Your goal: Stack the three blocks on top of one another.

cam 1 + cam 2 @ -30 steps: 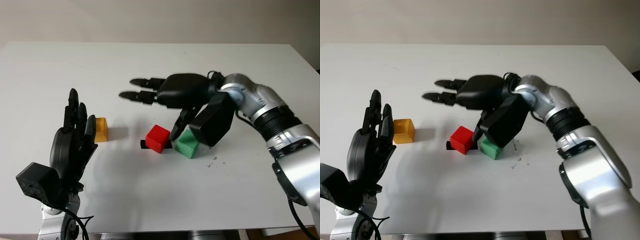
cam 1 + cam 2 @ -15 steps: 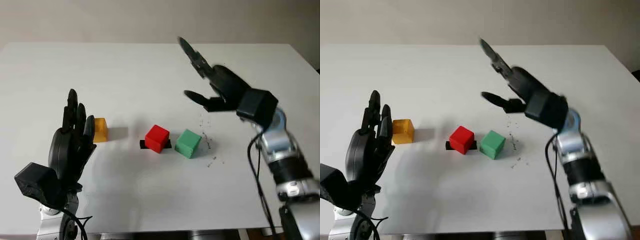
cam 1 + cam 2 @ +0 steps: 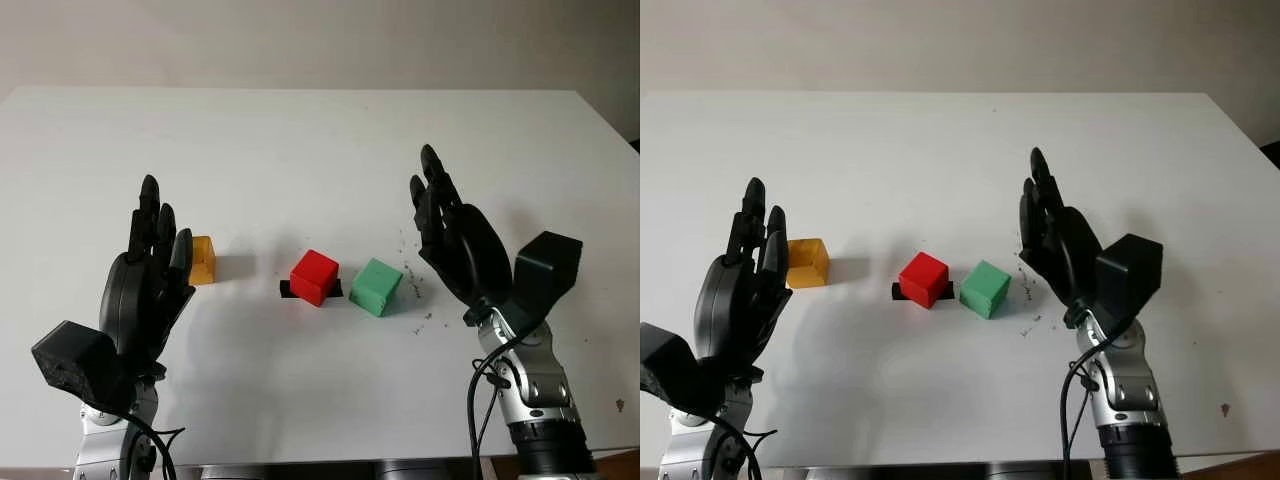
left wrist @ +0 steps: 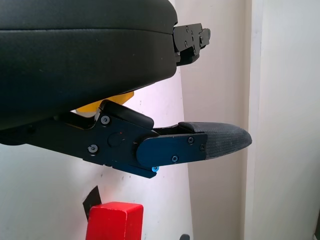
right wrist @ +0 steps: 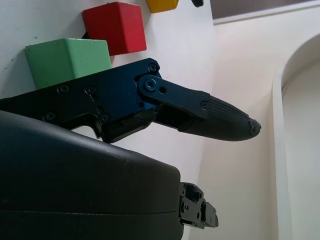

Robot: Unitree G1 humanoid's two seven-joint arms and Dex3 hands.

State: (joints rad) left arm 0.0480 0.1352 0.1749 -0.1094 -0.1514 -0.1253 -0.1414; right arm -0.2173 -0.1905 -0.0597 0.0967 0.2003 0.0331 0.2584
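Two hands are raised above the white table (image 3: 300, 130), each open and holding nothing: left hand (image 3: 145, 290) at the near left, right hand (image 3: 462, 250) at the near right. Between them, flat and unstacked, sit the yellow block (image 3: 202, 259), red block (image 3: 315, 277) and green block (image 3: 376, 287); red and green lie just beside each other, yellow apart, just beyond the left fingertips (image 3: 150, 190).

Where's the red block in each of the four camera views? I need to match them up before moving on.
Left eye view: red block mid-table, on black tape, left of the green block.
Right eye view: same spot.
Left wrist view: red block beyond the left hand.
Right wrist view: red block beside the green block.
Shared landmark: the black tape under the red block.
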